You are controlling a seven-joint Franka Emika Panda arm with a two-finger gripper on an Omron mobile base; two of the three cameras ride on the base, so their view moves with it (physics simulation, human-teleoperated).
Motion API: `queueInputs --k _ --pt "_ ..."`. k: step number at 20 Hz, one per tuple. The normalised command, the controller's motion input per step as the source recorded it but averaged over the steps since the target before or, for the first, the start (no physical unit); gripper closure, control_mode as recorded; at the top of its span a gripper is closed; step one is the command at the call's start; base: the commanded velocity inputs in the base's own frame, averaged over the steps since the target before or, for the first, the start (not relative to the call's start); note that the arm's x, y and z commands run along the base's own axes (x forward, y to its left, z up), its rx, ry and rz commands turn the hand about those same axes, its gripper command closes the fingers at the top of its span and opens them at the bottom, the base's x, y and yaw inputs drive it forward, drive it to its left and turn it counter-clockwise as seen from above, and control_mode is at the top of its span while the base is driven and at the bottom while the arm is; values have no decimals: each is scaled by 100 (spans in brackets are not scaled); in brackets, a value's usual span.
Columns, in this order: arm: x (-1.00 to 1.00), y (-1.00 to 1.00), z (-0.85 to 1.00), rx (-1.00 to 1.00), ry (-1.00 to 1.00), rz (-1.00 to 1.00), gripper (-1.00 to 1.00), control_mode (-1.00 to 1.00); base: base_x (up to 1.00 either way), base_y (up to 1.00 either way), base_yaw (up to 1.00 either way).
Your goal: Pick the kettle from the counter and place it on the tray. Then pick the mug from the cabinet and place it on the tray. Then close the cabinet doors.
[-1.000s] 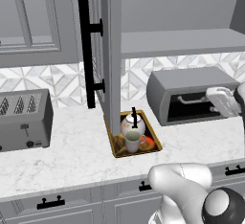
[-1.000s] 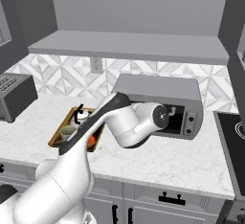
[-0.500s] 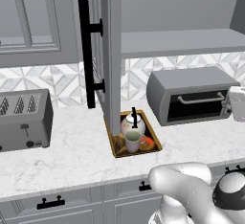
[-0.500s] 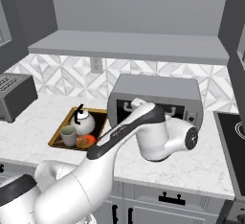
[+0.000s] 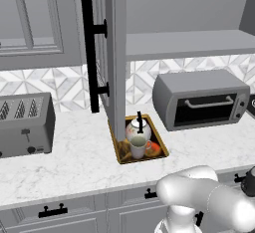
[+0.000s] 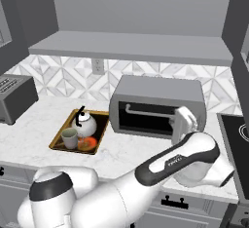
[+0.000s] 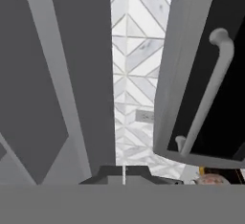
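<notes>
Since the kettle (image 5: 136, 128) and mug (image 5: 139, 146), at its 6 o'clock, sit on the tray (image 5: 158, 138), only the cabinet doors (image 5: 110, 58) remain; jaws shut, empty.

One tray (image 5: 124, 156) sits near the middle of the left base view, on one counter (image 5: 69, 162). On it: one kettle (image 5: 138, 129) and one mug (image 5: 139, 147). One toaster (image 5: 24, 124) is at the left edge, and one toaster oven (image 5: 200, 99) at the right. One cabinet door (image 5: 110, 53) hangs open at upper centre, with one black bar handle (image 5: 89, 55). Three short black drawer pulls (image 5: 52, 211) show along the bottom. One wall outlet (image 6: 97, 66) is at upper left of the right base view.
</notes>
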Motion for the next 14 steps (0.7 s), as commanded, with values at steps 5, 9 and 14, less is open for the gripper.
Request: queueInputs --k 5,9,14 --pt "-22 -23 0 12 -8 0 100 -100 0 0 0" --pt "-14 -5 0 0 -6 0 100 -100 0 0 0" --pt "0 -4 0 2 -2 0 100 -100 0 0 0"
